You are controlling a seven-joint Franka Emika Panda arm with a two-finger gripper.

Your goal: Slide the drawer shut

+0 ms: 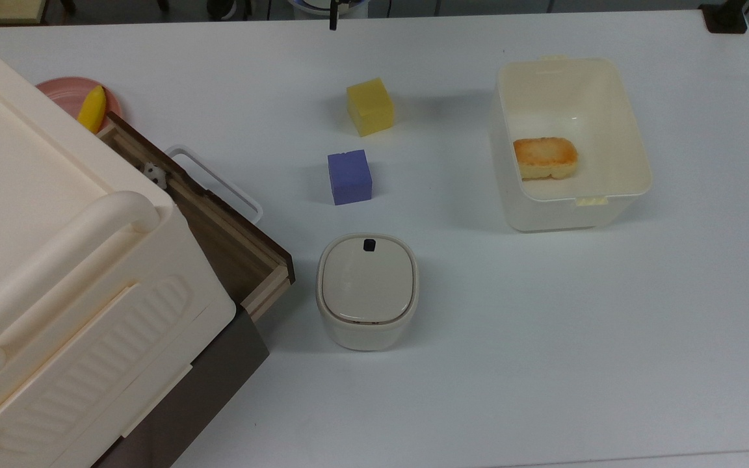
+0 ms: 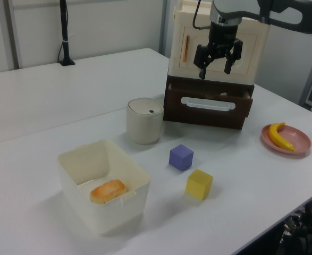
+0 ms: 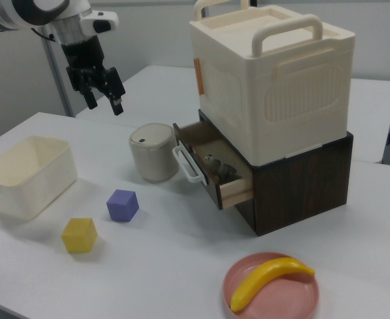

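On the white table [image 1: 478, 364] we see the drawer [image 3: 218, 174] pulled out sideways, small things inside, our gripper [image 2: 215, 62] spread wide.

bright even overhead light, soft faint shadows beside objects, mild glare on white table [image 1: 543, 364], all views sharp

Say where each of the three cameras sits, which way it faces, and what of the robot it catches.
Top view: overhead, looking straight down at the table and the open drawer.
Left view: off the bin end, facing the drawer's front; gripper and arm hang above it.
Right view: off the banana plate corner, seeing the drawer from its side; gripper raised, open.
All share the purple cube.
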